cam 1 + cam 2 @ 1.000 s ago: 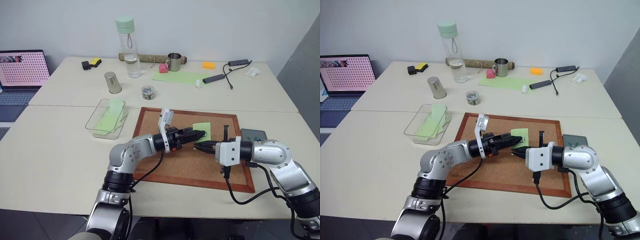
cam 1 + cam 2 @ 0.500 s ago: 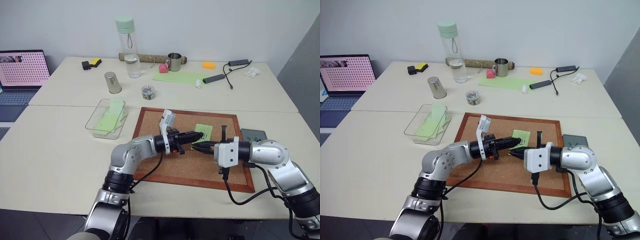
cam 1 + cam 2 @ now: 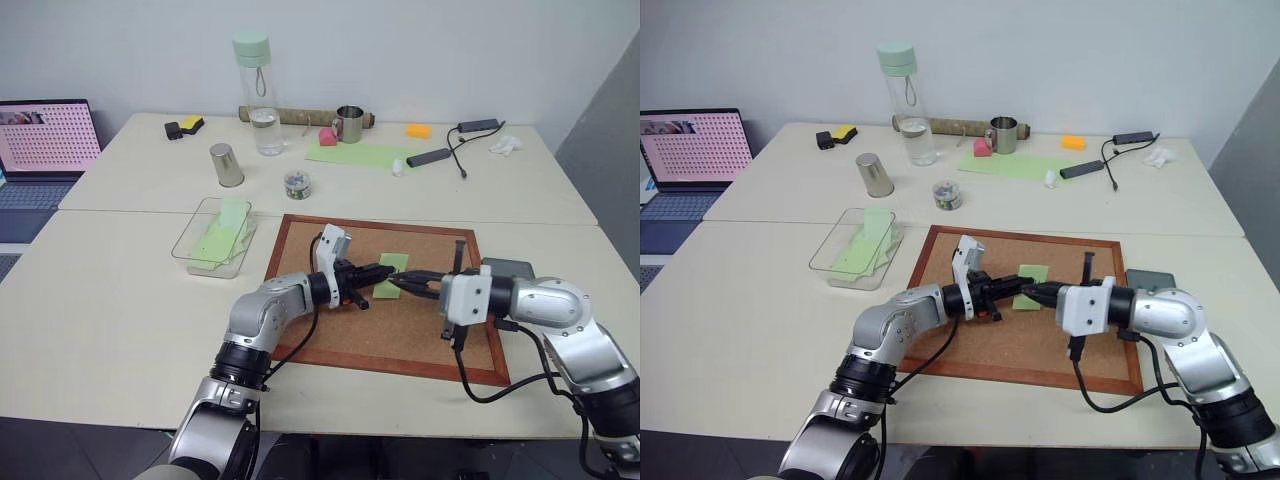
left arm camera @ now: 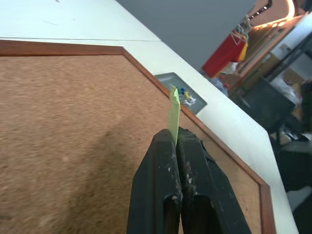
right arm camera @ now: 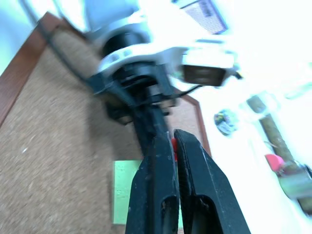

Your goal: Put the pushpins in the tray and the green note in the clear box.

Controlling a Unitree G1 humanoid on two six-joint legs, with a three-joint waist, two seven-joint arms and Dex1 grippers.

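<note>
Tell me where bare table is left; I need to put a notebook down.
Free: the near table in front of the clear box, and the strip between corkboard and pin jar. Crowded: the far edge around bottle and mug.

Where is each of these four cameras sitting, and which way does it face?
Left eye: on the head, facing forward and down at the corkboard; both arms show.
Right eye: beside it; same scene.
Left wrist: looks along the left end effector, shut on the green note, toward the tray.
Right wrist: looks along the right end effector toward the left one.
Both wrist views share the corkboard and note.
</note>
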